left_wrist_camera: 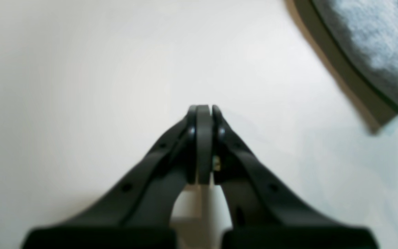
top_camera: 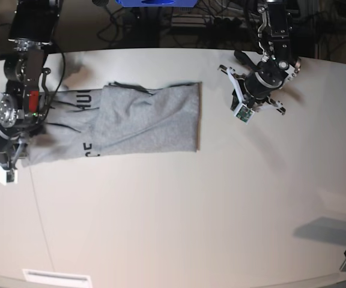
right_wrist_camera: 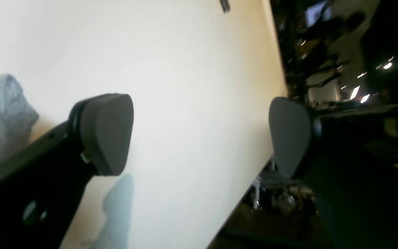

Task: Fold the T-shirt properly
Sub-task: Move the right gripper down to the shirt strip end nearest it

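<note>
Jaws shut on the left arm [top_camera: 263, 81], raised beside the T-shirt [top_camera: 143, 120].

T-shirt [top_camera: 143, 120]: soft heathered grey cloth, matt, faintly fuzzy. Bench [top_camera: 191, 210]: smooth off-white, slight sheen. Left pincer [left_wrist_camera: 204, 110]: matt black plastic; right pincer [right_wrist_camera: 199, 138]: matt grey pads.

The T-shirt [top_camera: 143, 120] is light heather-grey, with black block lettering along one folded part. The worktop [top_camera: 179, 216] is plain off-white. Both arms are black, the right gripper [right_wrist_camera: 199, 138] carrying dark grey pads [right_wrist_camera: 105, 138].
</note>
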Tool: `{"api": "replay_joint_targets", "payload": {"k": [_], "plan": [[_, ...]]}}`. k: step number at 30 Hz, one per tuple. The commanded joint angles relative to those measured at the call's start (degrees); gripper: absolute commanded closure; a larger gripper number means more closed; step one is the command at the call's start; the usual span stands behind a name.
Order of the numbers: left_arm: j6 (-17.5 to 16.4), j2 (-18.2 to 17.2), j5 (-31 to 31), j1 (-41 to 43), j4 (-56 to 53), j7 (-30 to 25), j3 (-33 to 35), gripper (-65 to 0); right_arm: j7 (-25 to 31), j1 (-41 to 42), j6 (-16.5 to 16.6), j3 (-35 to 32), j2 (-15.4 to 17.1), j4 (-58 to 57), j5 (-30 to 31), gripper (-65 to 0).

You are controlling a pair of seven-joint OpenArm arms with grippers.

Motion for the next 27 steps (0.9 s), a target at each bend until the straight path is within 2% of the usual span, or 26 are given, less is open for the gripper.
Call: {"api": "replay_joint_targets", "payload": {"k": [1,3,5,7,9,10,12,15,19,23,25,27], "plan": [[-0.7,0.0,0.7,-0.2,0.0,1.9,0.3,0.0,1.6,1.0,1.2,0.3,0.0,0.8,-0.2,-58.9],[-0.7,0.0,0.7,-0.7,-0.5,1.9,0.5,0.0,1.4,1.2,8.0,2.4,-1.2,1.5,2.9,-58.9],[-0.7,0.0,0.7,-1.0,-2.2,1.9,0.0,0.0,-0.5,2.6,17.8,6.7,-3.0,3.2,7.2,-58.9],[-0.7,0.0,0.7,-1.7,-3.8,1.9,0.0,0.0,-4.8,4.8,27.2,10.8,-3.9,4.4,9.8,-58.9],[-0.7,0.0,0.7,-2.1,-5.7,1.9,0.0,0.0,-10.4,7.7,38.4,15.5,-3.9,5.4,11.9,-58.9],[-0.7,0.0,0.7,-2.3,-6.6,1.9,0.0,0.0,-13.6,9.2,40.9,17.5,-3.7,5.9,12.5,-58.9],[-0.7,0.0,0.7,-2.5,-7.8,1.9,0.0,0.0,-19.0,11.7,40.9,20.6,-3.0,6.2,12.6,-58.9],[-0.7,0.0,0.7,-2.5,-7.8,1.8,-0.1,0.0,-27.5,14.7,40.9,22.8,-0.2,5.4,12.9,-58.8],[-0.7,0.0,0.7,-2.5,-6.4,1.8,-0.1,0.0,-33.3,15.6,40.9,22.9,0.3,5.2,12.9,-58.8],[-0.7,1.1,1.2,-3.5,-6.1,1.9,0.0,0.0,-32.8,15.8,40.9,22.7,-1.1,4.6,13.8,-58.8],[-0.7,1.3,1.2,-3.9,-6.5,1.9,0.0,0.0,-28.1,15.7,40.9,22.3,-2.8,4.8,14.0,-57.2],[-0.7,1.5,1.2,-3.7,-6.2,2.0,0.0,0.0,-21.2,15.8,40.9,20.2,-4.6,4.9,8.8,-50.6]]}}
